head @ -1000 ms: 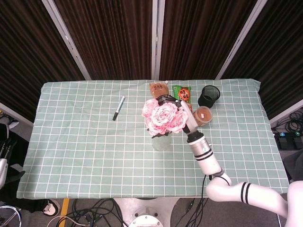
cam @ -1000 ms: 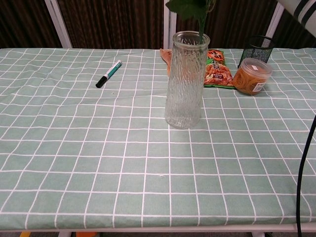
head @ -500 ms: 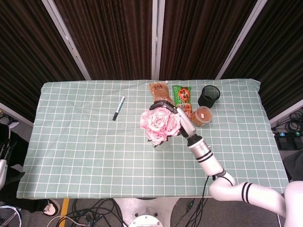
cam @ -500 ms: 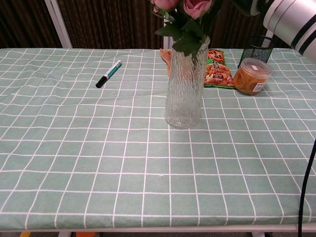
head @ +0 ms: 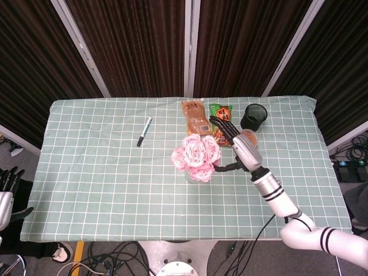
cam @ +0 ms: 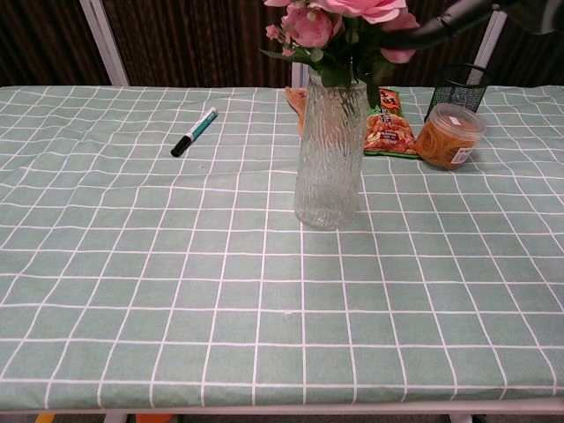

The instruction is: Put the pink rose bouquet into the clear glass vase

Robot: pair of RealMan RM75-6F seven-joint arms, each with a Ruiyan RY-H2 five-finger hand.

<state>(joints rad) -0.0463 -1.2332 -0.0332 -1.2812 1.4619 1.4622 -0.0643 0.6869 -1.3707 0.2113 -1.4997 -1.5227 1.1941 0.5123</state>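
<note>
Since half a second ago the right hand [head: 238, 144] has let go and drawn off toward the right of the head view; its fingers are spread, holding nothing, just beside the blooms. One dark finger [cam: 458, 16] crosses the top right of the chest view. The pink rose bouquet [head: 196, 156] now stands in the clear glass vase [cam: 329, 150] at centre frame, stems down inside. The placing step looks finished; next the hand should retreat clear without brushing the flowers. The left hand [head: 7, 183], at the lower left edge, hangs idle with fingers apart.
</note>
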